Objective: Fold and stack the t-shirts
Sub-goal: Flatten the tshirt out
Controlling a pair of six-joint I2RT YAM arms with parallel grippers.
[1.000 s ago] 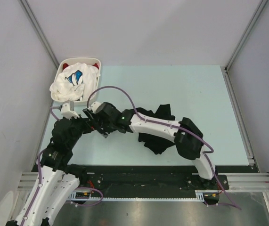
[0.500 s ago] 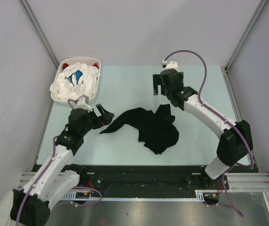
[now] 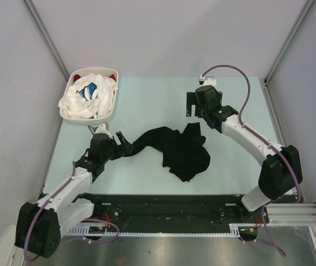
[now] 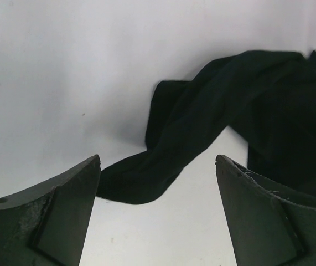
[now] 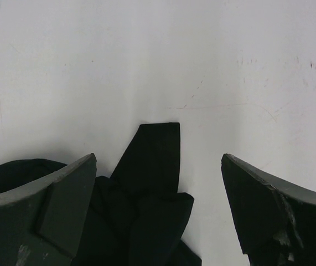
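From above, the black tee [image 3: 182,151] lies crumpled mid-table [image 3: 146,102], one narrow tail stretching left. The left pincer [image 3: 122,140] sits low at the tip of that tail. The right pincer [image 3: 195,113] hangs over the tee's far edge. A basket [image 3: 65,114] stands at the far left corner, holding a white tee [image 3: 88,97] with blue print and a red tee [image 3: 78,76] under it.

In the left wrist view, the left pincer's fingers are spread wide and grip nothing. The black tail ends just ahead of the gap between them, on the table.

In the right wrist view, the right pincer is likewise spread and empty. A pointed flap of the black tee lies below, between the fingers.
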